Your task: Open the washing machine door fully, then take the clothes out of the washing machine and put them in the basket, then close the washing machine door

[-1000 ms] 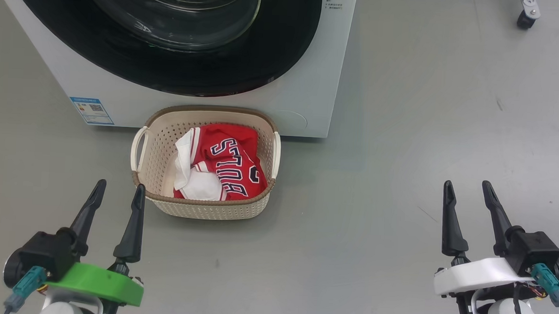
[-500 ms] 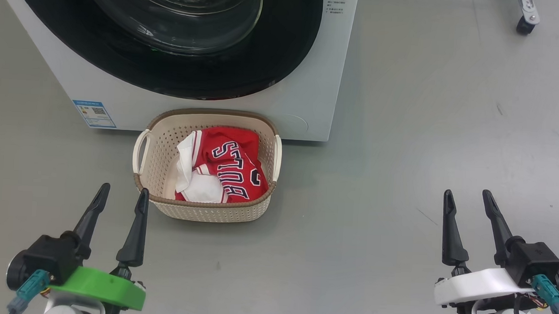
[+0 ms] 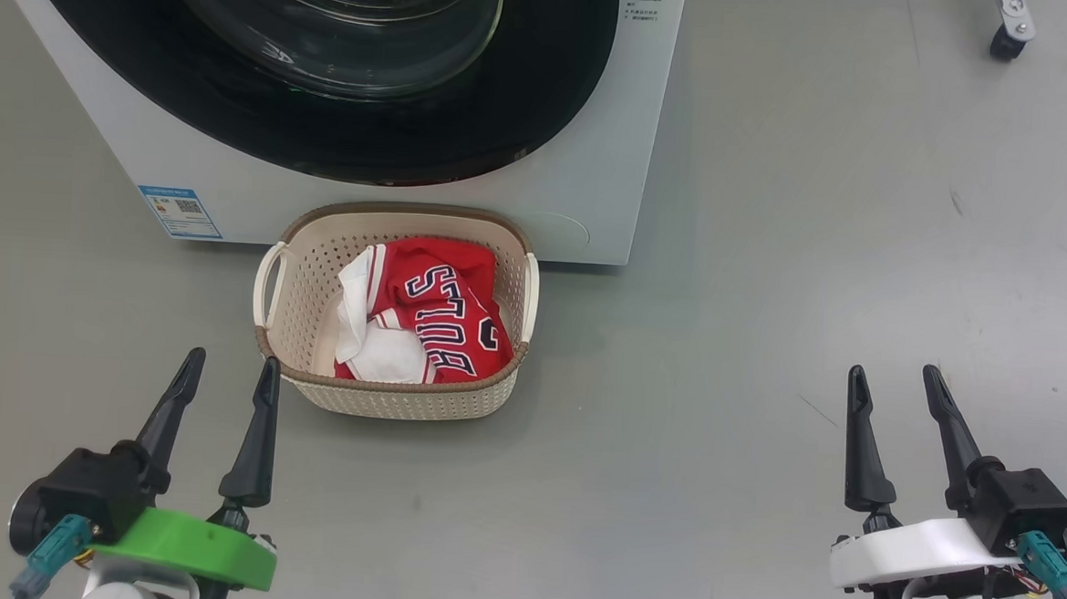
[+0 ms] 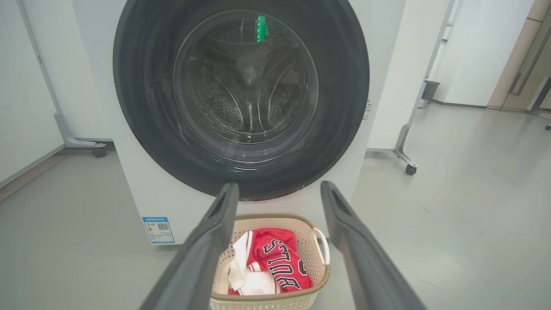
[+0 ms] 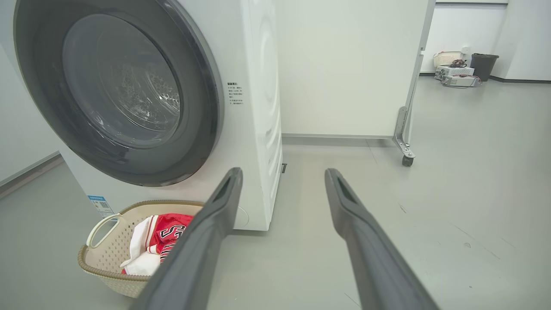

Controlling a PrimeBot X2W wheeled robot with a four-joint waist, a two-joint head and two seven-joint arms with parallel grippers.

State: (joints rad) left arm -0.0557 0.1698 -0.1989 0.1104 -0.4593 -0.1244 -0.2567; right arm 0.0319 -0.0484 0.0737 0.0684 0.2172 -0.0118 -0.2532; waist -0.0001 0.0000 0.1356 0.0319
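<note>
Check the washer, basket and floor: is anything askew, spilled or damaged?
Nothing stands out. The washing machine door sits shut and flush, the basket stands upright before it, and the clothes lie crumpled wholly inside, none on the floor.

The basket stands on the floor just before the washer, below its door; the clothes lie in it.
</note>
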